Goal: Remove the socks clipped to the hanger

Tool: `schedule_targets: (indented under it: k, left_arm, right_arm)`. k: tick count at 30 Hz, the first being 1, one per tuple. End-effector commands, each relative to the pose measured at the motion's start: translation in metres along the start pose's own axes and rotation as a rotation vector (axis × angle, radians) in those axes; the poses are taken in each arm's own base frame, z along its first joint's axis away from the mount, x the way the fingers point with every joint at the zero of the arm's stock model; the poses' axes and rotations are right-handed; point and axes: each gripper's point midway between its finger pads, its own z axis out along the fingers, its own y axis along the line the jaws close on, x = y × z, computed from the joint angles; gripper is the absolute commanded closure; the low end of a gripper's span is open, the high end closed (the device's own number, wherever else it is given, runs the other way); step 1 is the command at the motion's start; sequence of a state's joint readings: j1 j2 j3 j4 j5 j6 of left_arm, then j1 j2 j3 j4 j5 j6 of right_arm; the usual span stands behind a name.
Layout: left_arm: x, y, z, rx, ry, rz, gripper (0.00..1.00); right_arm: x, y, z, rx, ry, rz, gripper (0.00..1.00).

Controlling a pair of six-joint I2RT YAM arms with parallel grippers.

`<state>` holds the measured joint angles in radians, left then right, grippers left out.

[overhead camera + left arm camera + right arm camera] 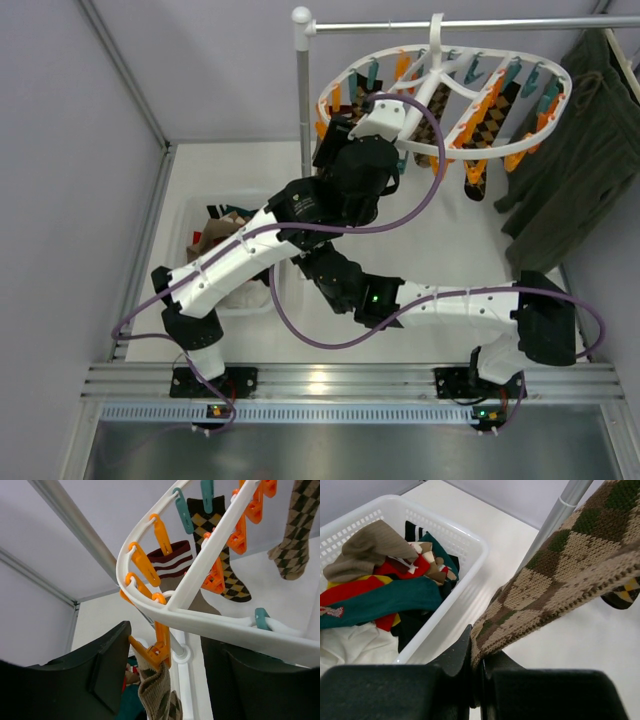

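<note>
well, tan-and-brown argyle knit sock (560, 575) pinched in the right claw (476, 652), left claw (170, 635) spread below the white hanger (225, 627)

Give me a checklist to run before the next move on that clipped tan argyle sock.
1. Right gripper shut on the tan argyle knit sock: ok.
2. Left gripper open astride the orange plastic clip: ok.
3. Clip released: not ok, it pinches a tan knit cuff.
4. Left pads touching the clip: cannot tell.
5. White plastic basket beside the right gripper, room left: ok.
6. White oval plastic hanger hooked on the grey rail: ok.
</note>
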<state>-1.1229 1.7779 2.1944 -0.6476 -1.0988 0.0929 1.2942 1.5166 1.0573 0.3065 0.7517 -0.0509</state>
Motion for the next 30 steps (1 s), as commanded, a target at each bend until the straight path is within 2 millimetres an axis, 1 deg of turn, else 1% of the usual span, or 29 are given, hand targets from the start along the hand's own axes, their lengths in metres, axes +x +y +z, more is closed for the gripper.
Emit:
schedule_targets:
  k: [1,3,4,6,9,10,11,13,18,23,27,29,30]
  left_arm:
    - [-0.015,0.020,-0.004,-0.073,-0.026,-0.039,0.39]
    - [-0.012,0.018,-0.004,-0.071,-0.023,-0.035,0.40]
    - [-0.012,0.018,-0.004,-0.071,-0.023,-0.036,0.43]
    - [-0.012,0.016,-0.003,-0.067,-0.023,-0.038,0.52]
    - [-0.009,0.014,-0.001,-0.060,-0.020,-0.039,0.57]
    - [-0.009,0.013,0.000,-0.055,-0.019,-0.039,0.57]
    - [-0.008,0.012,0.002,-0.055,-0.017,-0.038,0.55]
    - [-0.005,0.012,0.005,-0.057,-0.012,-0.038,0.47]
    - [-0.001,0.009,0.012,-0.061,-0.004,-0.033,0.46]
    - [0.001,0.009,0.018,-0.068,0.001,-0.037,0.47]
    - [0.004,0.009,0.024,-0.078,0.008,-0.032,0.54]
    - [0.005,0.009,0.026,-0.074,0.009,-0.033,0.56]
    - [0.005,0.009,0.028,-0.072,0.010,-0.032,0.58]
  right_arm:
    - [-0.009,0.014,-0.004,-0.040,0.000,-0.013,1.00]
    - [-0.009,0.015,-0.004,-0.042,-0.001,-0.015,1.00]
    - [-0.010,0.014,-0.004,-0.042,-0.002,-0.016,1.00]
    - [-0.011,0.013,-0.005,-0.040,-0.005,-0.013,1.00]
    - [-0.012,0.011,-0.007,-0.041,-0.014,0.000,1.00]
    - [-0.011,0.010,-0.009,-0.043,-0.015,0.002,1.00]
    - [-0.010,0.010,-0.009,-0.043,-0.015,0.003,1.00]
    - [-0.012,0.008,-0.012,-0.050,-0.019,0.012,1.00]
    - [-0.014,0.007,-0.017,-0.071,-0.036,0.031,1.00]
    - [-0.017,0.011,-0.022,-0.102,-0.051,0.044,1.00]
    - [-0.019,0.014,-0.026,-0.113,-0.060,0.052,1.00]
    - [-0.019,0.015,-0.027,-0.114,-0.062,0.053,1.00]
    - [-0.019,0.015,-0.028,-0.116,-0.063,0.054,1.00]
